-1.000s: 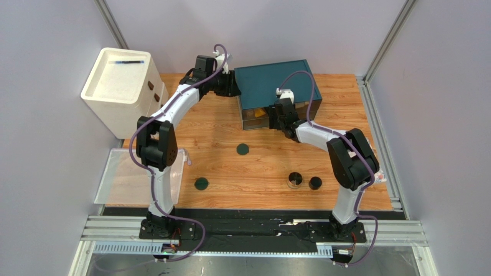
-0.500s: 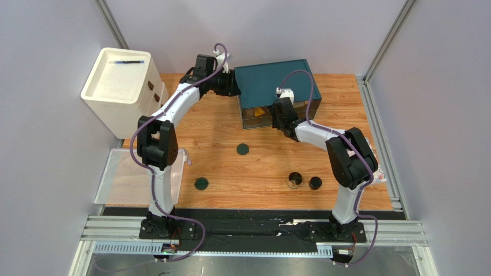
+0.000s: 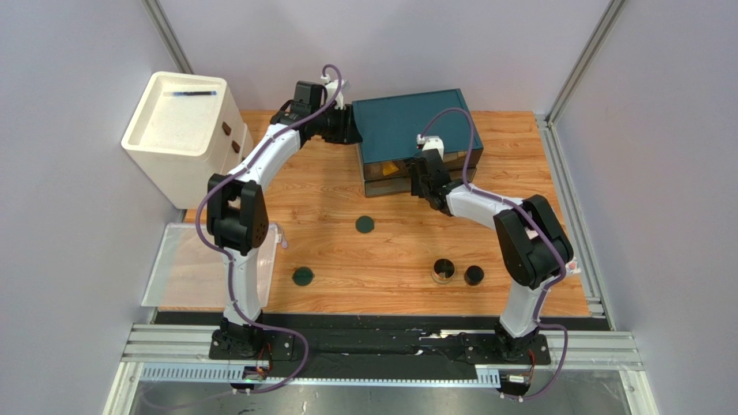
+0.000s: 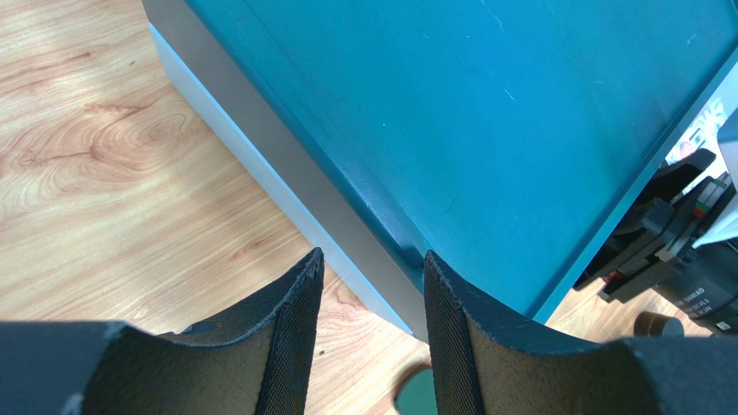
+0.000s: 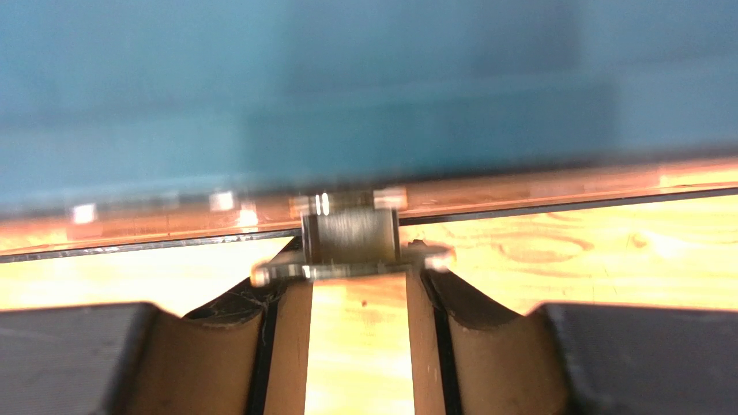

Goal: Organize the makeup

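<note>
Jar [image 3: 443, 270], dark, near right of the table [image 3: 346, 251]; second jar [image 3: 474, 276] just beside it; disc [image 3: 302, 277], dark green, near left; second disc [image 3: 365, 224], mid-table. All four are unmoved over the last second; loose on the wood; well apart from both tools.

Right tool [image 5: 359, 294], at the front of the box [image 3: 416, 121]; it has crept back from the box, and the clear drawer [image 3: 385, 177] sits further out than a second ago; judged: drawer being pulled open, one batch stowed, four pieces left. Fingers stand narrowly apart astride the metal handle [image 5: 351, 238]; whether they pinch it cannot be told. Orange item [image 3: 391, 166] shows through the drawer front, just beyond this tool.

Left tool [image 4: 371, 259], at the box's far left side; unmoved; part open, gripping nothing, the box's lower corner edge between its tips; judged: bracing the box.
</note>
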Robot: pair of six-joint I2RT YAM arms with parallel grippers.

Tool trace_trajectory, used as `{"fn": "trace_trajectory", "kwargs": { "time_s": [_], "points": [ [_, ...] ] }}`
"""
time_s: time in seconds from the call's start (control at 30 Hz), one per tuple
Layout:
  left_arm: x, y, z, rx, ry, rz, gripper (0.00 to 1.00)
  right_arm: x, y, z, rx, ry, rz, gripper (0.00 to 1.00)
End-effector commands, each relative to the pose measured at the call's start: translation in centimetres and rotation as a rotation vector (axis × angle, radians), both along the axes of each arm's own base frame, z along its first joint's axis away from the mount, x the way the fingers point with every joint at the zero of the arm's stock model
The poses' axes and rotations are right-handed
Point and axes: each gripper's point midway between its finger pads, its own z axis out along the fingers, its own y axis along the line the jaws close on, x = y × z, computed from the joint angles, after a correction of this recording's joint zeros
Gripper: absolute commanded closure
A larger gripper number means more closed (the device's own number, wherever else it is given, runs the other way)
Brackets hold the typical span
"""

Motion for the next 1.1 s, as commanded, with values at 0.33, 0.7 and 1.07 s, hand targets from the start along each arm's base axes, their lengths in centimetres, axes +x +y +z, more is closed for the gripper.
{"fn": "trace_trajectory", "kwargs": {
  "time_s": [0.33, 0.7, 1.07],
  "points": [
    [-0.5, 1.1, -3.5, 0.076, 0.101, 0.026, 0.48, -5.4, -1.7, 0.3, -0.034, 0.086, 0.021, 0.73],
    [-0.6, 0.9, -2.8, 0.062, 0.095, 0.026, 0.48, -8.3, -2.6, 3.6, 0.008, 0.032, 0.03, 0.72],
    [-0.2, 0.8, 4.0, -0.003, -0.047, 0.046, 0.46, -7.0, -1.2, 9.5, 0.036, -0.003, 0.073, 0.35]
  ]
}}
